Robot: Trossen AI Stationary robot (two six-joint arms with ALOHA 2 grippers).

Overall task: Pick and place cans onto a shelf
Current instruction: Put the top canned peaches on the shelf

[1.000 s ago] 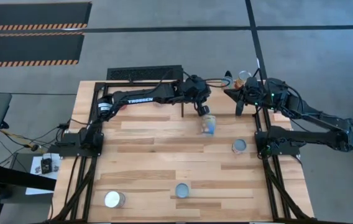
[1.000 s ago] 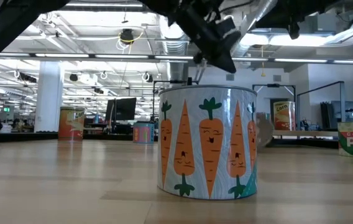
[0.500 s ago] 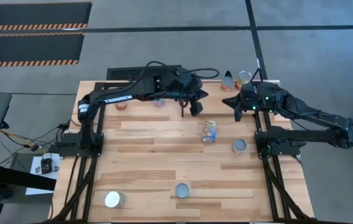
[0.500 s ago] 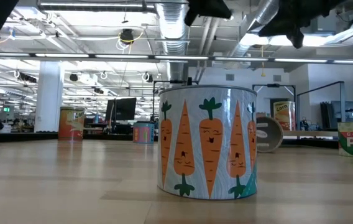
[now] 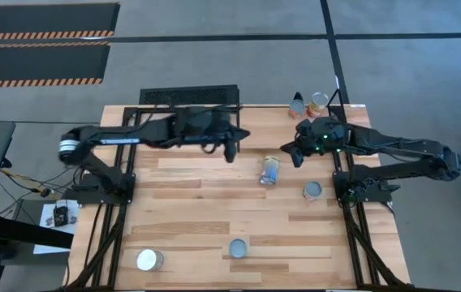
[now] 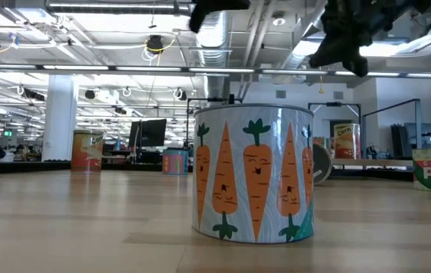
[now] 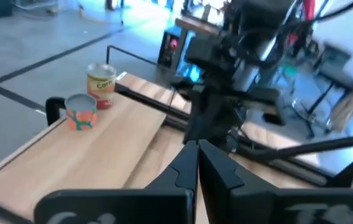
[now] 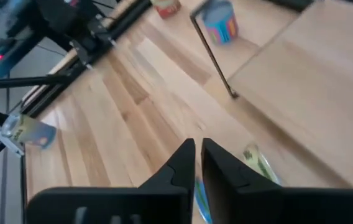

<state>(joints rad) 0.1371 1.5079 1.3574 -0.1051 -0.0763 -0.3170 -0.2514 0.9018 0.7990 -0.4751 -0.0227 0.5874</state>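
Both tools empty, left pinched closed & right slightly open, left tool [image 5: 232,152] over the light wooden plank shelf [image 5: 255,122] w/ two small label-wrapped tin cans [image 5: 318,100] at its far end, right tool [image 5: 296,156] beside the fallen blue-labelled tin can [image 5: 270,170] on the desk [image 5: 190,211], prob. next pick.

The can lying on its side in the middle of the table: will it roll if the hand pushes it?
Probably yes. The can lies on its round wall on the flat wooden table, so a sideways push would likely roll it. Pushed along its length, it may slide or turn instead.
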